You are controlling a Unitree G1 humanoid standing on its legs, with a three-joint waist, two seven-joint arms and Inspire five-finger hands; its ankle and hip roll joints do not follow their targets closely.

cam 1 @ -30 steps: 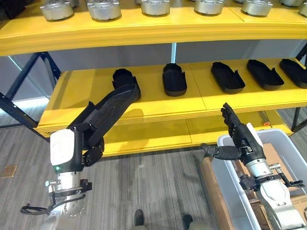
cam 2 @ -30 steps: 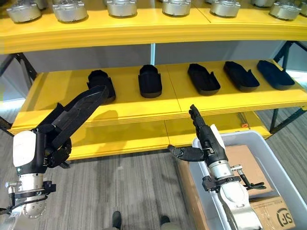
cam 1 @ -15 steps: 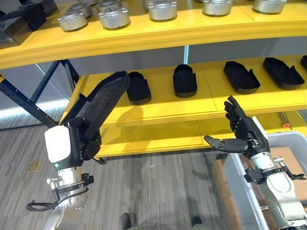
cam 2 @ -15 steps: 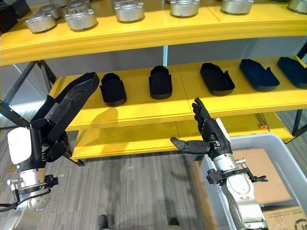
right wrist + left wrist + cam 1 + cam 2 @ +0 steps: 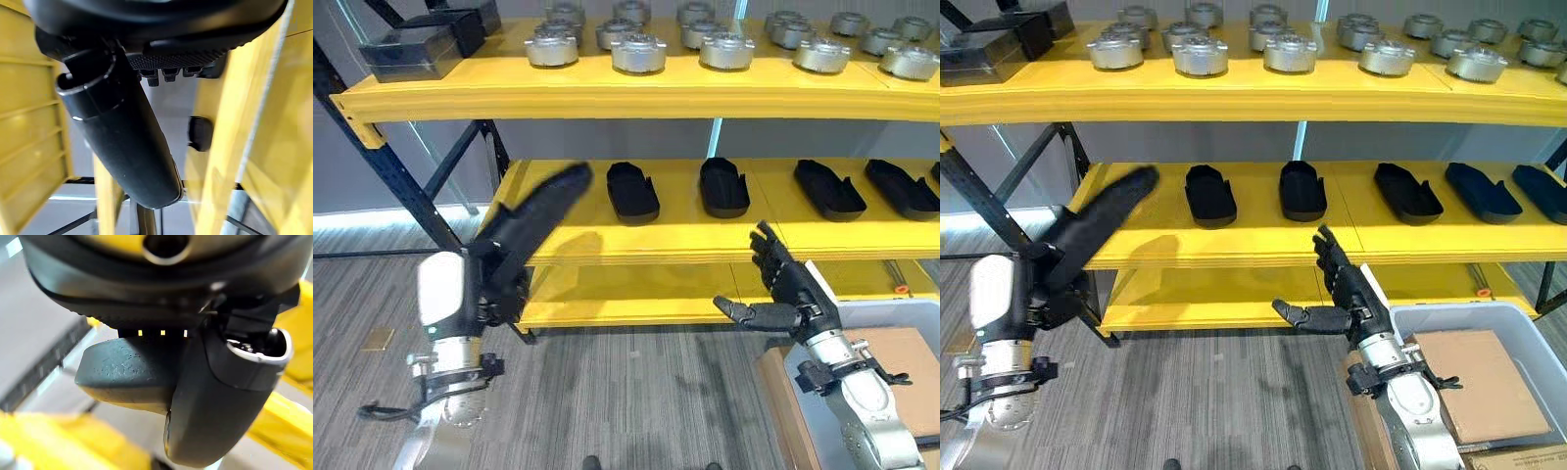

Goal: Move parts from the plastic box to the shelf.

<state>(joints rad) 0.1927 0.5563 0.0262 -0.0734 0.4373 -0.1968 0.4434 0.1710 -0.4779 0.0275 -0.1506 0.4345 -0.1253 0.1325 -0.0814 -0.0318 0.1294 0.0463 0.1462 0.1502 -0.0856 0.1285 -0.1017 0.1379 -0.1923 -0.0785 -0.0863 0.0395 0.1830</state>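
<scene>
Yellow steel shelving [image 5: 1234, 245] stands across the scene with 2 loaded levels. Its top level [image 5: 1234, 98] carries round silver metal parts [image 5: 1200, 55] in rows, plus dark rectangular boxes [image 5: 411, 51] at the robot's far left. The middle level holds 5 long black moulded plastic parts [image 5: 1209, 194] lying side by side, spaced apart. The left hand [image 5: 494, 284] is clamped on another long black moulded part [image 5: 543, 211], raised at a slant in front of the left end of the middle level, its tip near the leftmost shelved part. The right hand [image 5: 1347, 299] is empty, fingers straight and spread with the thumb held out, by the far-left corner of the pale grey plastic box [image 5: 1405, 323]. That box sits at the robot's right and contains flat brown cardboard boxes [image 5: 1474, 382].
</scene>
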